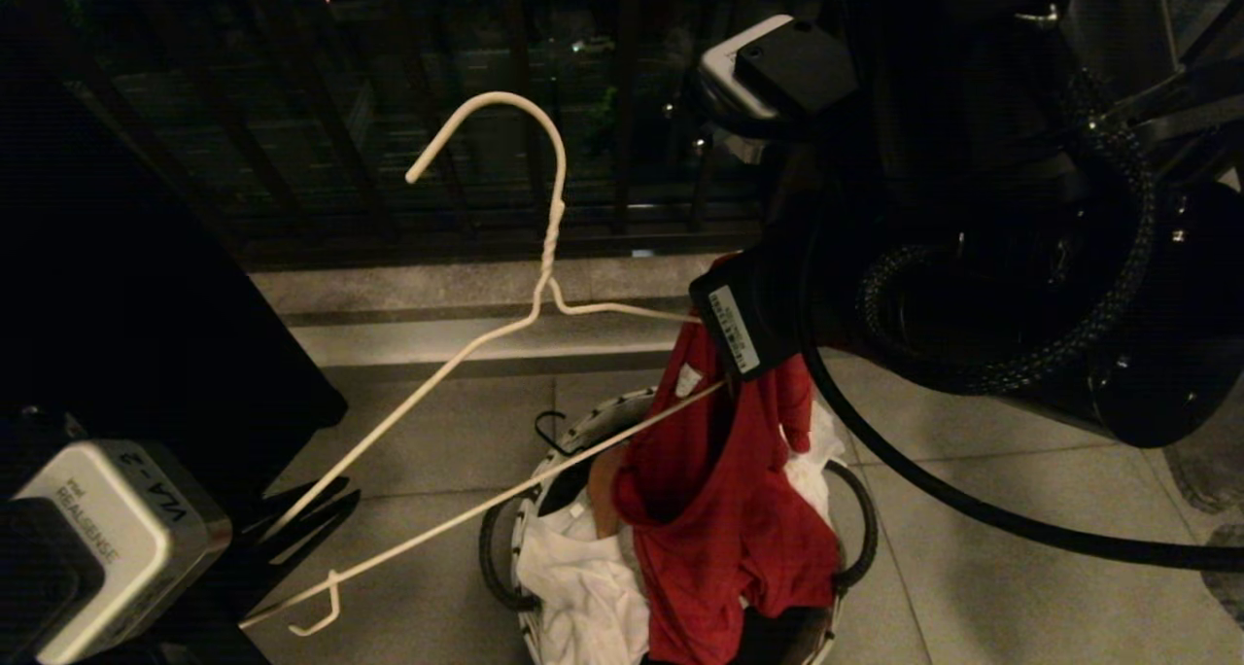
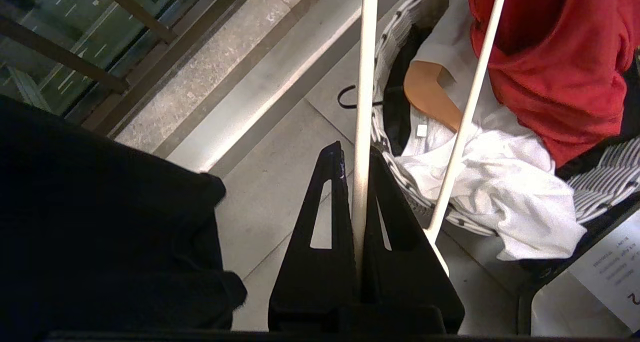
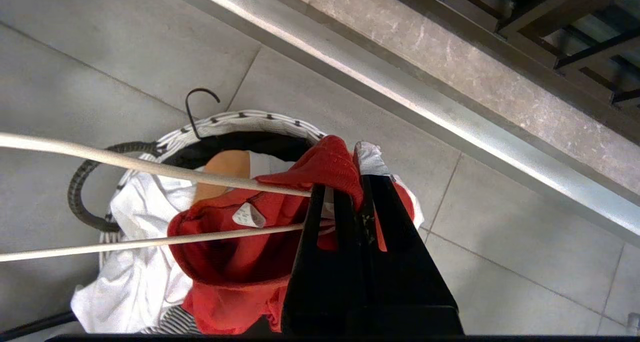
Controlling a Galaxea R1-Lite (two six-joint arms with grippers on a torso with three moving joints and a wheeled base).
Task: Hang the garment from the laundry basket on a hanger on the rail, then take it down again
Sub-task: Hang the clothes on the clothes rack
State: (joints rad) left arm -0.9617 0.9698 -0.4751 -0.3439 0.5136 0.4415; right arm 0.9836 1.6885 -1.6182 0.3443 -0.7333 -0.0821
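While left fingers (image 2: pixel 357 182) clamp hanger (image 1: pixel 544 257), right fingers (image 3: pixel 357 182) pinch garment (image 1: pixel 719 509); camera reads "REALSENSE" (image 1: pixel 92 524).

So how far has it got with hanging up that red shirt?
Early on. Done: the red T-shirt is lifted partly out of the laundry basket. In hand: the right end effector pinches the shirt while the left end effector grips the white wire hanger, one end inside the shirt. Left: dressing it fully, hooking it on the rail, taking it down.

1. A home balcony at night: dark metal railing (image 1: pixel 505 111) along the far side, above a stone kerb (image 1: pixel 437 291).
2. Pale tiled floor (image 1: pixel 418 432).
3. Laundry basket (image 1: pixel 593 422) of clothes on the floor.
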